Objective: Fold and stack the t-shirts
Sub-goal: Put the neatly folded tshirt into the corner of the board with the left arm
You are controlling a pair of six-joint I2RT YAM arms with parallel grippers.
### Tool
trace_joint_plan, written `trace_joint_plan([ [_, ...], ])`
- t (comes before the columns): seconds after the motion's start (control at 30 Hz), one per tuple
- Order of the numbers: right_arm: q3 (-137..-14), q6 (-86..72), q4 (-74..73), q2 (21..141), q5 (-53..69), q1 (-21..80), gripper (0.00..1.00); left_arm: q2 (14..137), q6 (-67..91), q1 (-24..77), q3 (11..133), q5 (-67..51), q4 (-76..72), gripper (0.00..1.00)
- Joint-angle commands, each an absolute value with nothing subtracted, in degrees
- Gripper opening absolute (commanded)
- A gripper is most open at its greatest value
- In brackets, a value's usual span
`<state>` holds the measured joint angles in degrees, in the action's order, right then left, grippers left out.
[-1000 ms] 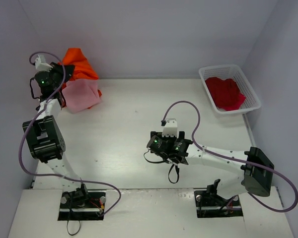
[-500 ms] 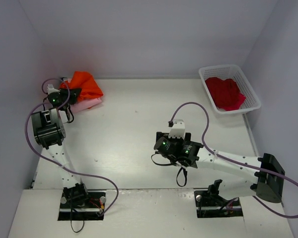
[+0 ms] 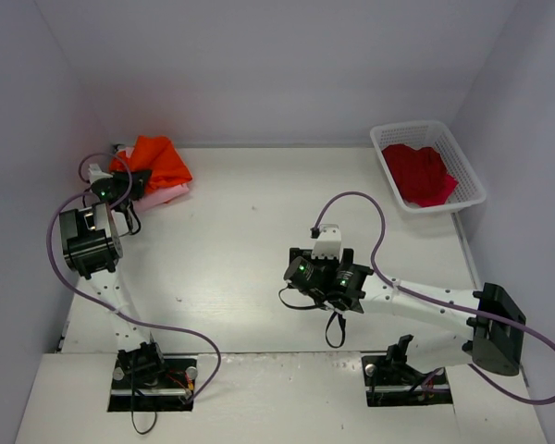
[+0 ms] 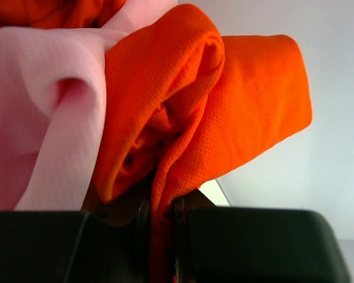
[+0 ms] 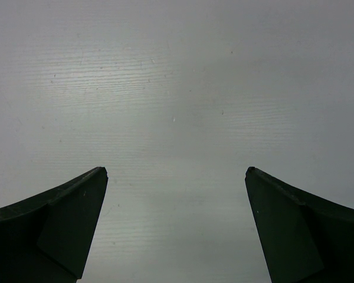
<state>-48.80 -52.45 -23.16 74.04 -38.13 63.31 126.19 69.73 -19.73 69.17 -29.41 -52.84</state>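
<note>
The left gripper [image 4: 161,206] is pinched shut on a fold of the orange t-shirt [image 4: 224,106]. The cloth bunches just above its jaws, pressed against the pale pink t-shirt [image 4: 41,118]. Both lie in a loose heap, and neither looks folded. The right gripper [image 5: 176,171] hangs wide open and empty over bare surface [image 5: 177,76]. Well beyond it, the red t-shirt [image 3: 421,173] lies crumpled in the white basket [image 3: 472,180]. By my judgement, nearly all the folding and stacking is left to do.
</note>
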Motion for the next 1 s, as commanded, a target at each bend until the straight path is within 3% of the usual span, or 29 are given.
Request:
trace_joint_plan([
  [0.0, -49.75, -53.26, -23.38, 73.39, -40.61, 62.93, 1.0, 120.32, 67.33, -20.3, 68.56, -25.58, -55.89, 0.0],
  [0.97, -50.8, -52.91, -23.38, 76.81, -40.43, 62.93, 1.0, 122.52, 64.24, -24.17, 74.0, -24.08, -50.88, 0.0],
])
